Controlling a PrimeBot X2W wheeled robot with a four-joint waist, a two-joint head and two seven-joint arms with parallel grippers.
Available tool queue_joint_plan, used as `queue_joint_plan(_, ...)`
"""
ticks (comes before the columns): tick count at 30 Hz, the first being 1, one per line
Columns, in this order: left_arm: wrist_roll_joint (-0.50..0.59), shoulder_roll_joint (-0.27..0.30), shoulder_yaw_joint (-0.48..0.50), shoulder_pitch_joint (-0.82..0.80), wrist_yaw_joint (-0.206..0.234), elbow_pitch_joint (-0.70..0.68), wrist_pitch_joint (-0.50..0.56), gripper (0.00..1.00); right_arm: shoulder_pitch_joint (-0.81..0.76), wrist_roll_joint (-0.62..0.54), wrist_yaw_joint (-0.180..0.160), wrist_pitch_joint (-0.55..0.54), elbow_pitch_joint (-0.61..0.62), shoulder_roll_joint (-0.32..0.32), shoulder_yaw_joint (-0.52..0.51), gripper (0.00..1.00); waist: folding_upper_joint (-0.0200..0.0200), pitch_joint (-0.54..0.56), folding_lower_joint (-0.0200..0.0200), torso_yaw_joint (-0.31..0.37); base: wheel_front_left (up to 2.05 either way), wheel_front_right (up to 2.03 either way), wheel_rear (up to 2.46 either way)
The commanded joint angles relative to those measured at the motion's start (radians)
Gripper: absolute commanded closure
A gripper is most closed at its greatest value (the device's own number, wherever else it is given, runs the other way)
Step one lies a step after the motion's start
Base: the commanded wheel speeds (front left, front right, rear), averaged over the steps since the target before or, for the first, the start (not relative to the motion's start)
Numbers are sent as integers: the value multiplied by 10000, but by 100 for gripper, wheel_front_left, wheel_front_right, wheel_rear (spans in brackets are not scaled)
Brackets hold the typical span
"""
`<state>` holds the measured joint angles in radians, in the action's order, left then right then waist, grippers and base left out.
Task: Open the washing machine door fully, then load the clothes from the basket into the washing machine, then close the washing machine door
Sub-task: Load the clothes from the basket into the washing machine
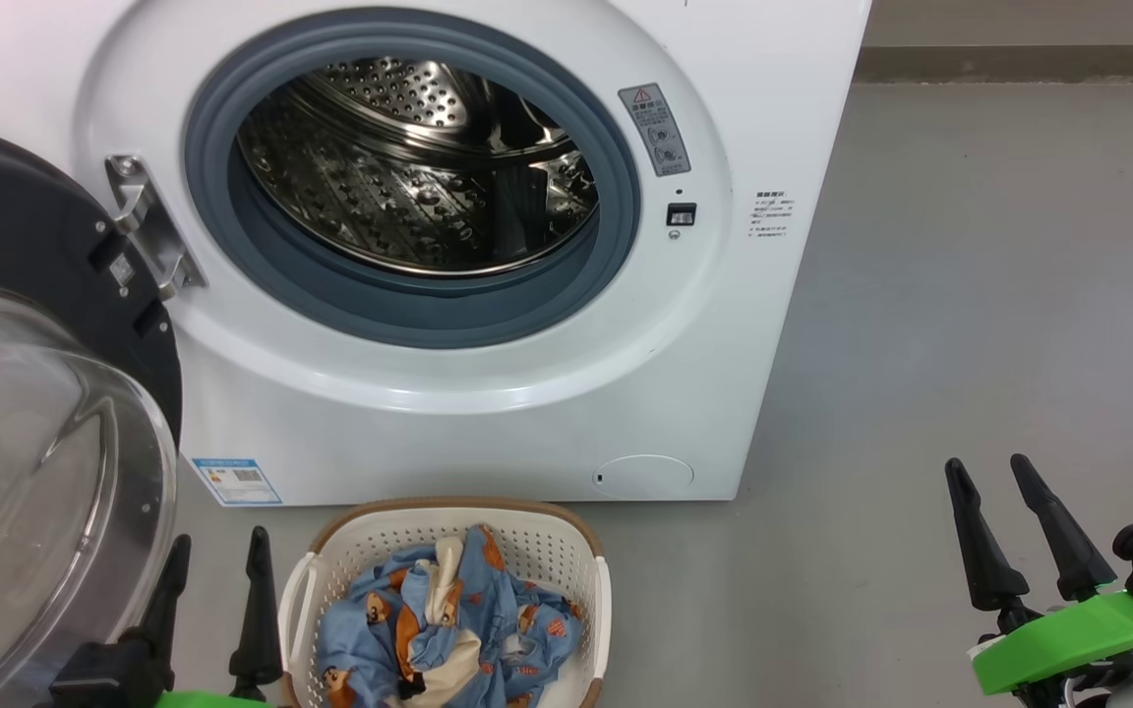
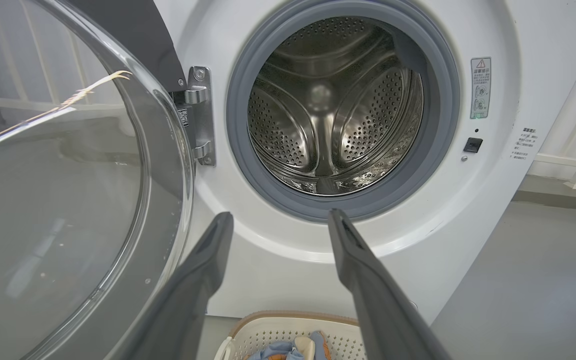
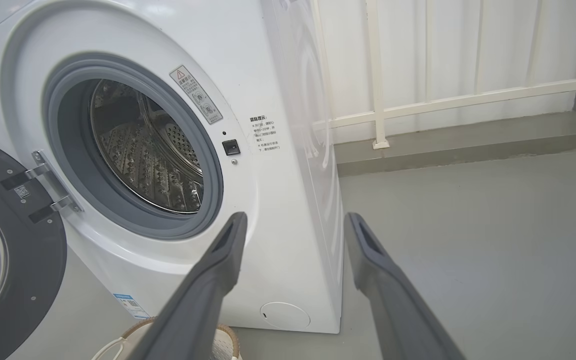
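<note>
Washing machine door (image 1: 35,413) stands swung wide on its left hinge, glass bowl bulging toward the robot, beside the washing machine's (image 1: 488,413) forward-facing drum (image 1: 419,167). Below on the floor, the basket (image 1: 547,551) holds the crumpled clothes (image 1: 439,629). Left pincer (image 1: 220,536) just beside it and right pincer (image 1: 986,460) well apart are both released, fingers spread.

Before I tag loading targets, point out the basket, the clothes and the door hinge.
the basket (image 1: 549,543): head view, perforated back wall.
the clothes (image 1: 362,634): head view, blue fabric.
the door hinge (image 2: 206,120): left wrist view, metal plate.

Clothes (image 1: 448,629) in basket (image 1: 552,551), before washing machine (image 1: 488,433); washing machine door (image 1: 26,246) at left, seemingly beside basket.
</note>
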<state>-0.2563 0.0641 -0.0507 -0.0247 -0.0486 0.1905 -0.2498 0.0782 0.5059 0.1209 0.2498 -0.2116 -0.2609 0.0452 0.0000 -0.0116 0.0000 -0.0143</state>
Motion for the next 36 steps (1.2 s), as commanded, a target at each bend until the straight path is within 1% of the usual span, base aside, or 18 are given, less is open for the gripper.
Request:
queue_joint_plan(1,141,117,373,-297,-50,-183,-120,0,47,119,98,120,186,-204,183,0,0,10,0,4,0,0,0)
queue_joint_plan(20,213,70,440,-291,-107,-191,-120,0,73,137,98,120,182,-218,175,0,0,-33,0,81,0,0,0)
queue_joint_plan(36,328,29,427,-459,-87,-321,-120,0,201,167,98,120,329,-242,102,0,0,-499,0,158,0,0,0)
